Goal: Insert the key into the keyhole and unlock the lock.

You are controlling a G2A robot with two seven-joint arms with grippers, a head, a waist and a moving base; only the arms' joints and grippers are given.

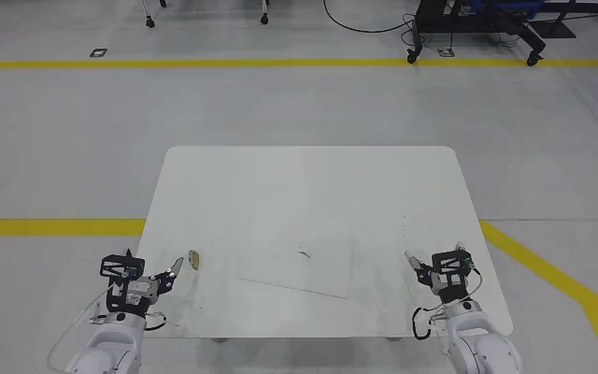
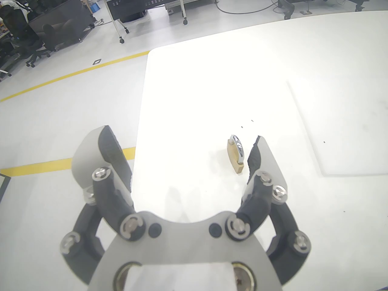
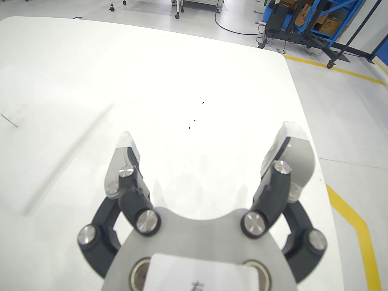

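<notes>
A small brass padlock (image 1: 194, 259) with a silver shackle lies on the white table near its front left edge; in the left wrist view the padlock (image 2: 235, 155) sits just beyond one fingertip. My left gripper (image 2: 182, 152) is open and holds nothing, hanging over the table's left edge (image 1: 166, 271). A thin silver key (image 1: 306, 253) lies on a white mat near the table's middle, and the key (image 3: 9, 120) is far off in the right wrist view. My right gripper (image 3: 209, 143) is open and holds nothing over the front right of the table (image 1: 432, 264).
A thin white mat (image 1: 297, 262) lies flat on the table (image 1: 308, 187) at front centre. Yellow floor lines run beside the table. Carts, chairs and blue racks stand far behind.
</notes>
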